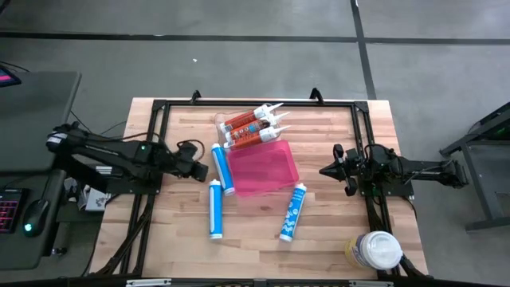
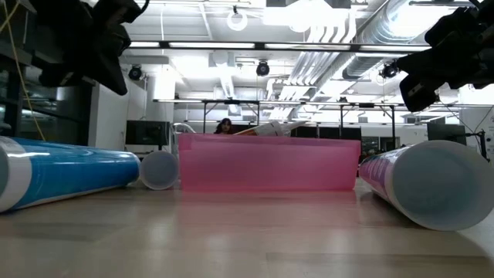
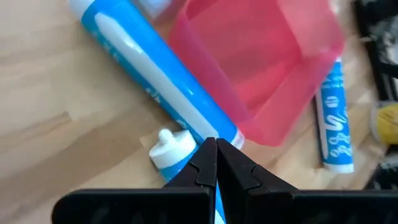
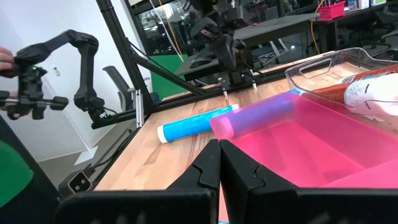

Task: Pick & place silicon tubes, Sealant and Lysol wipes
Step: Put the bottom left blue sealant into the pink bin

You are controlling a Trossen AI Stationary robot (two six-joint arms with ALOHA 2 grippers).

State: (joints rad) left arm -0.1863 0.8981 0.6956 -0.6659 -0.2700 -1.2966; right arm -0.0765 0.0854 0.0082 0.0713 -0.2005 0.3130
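A pale wooden bench (image 1: 319,231) with visible plank grain, framed by black metal rails, stands on a grey concrete floor. At the centre of the overhead frame sits a translucent pink plastic bin (image 1: 263,167), rectangular with smooth walls. Three blue-and-white cylindrical tubes lie flat on the wood: one (image 1: 222,169) against the bin's left wall, one (image 1: 215,209) lower left of it, and one (image 1: 292,211) lower right. Above the bin, a clear plastic tray (image 1: 225,122), hard to make out, holds red-and-white sealant cartridges (image 1: 255,125) with pointed nozzles. The Lysol wipes (image 1: 373,250), a fat round canister with a yellowish body and wide white lid, stands near the lower right corner of the bench. The left tool (image 1: 202,171), dark and angular, hovers at centre left beside the tubes, its fingers pressed together on nothing. The right tool (image 1: 327,170) sits centre right, apart from the bin, fingers likewise together. In the level view the tubes' ends are cut off by the frame edges.
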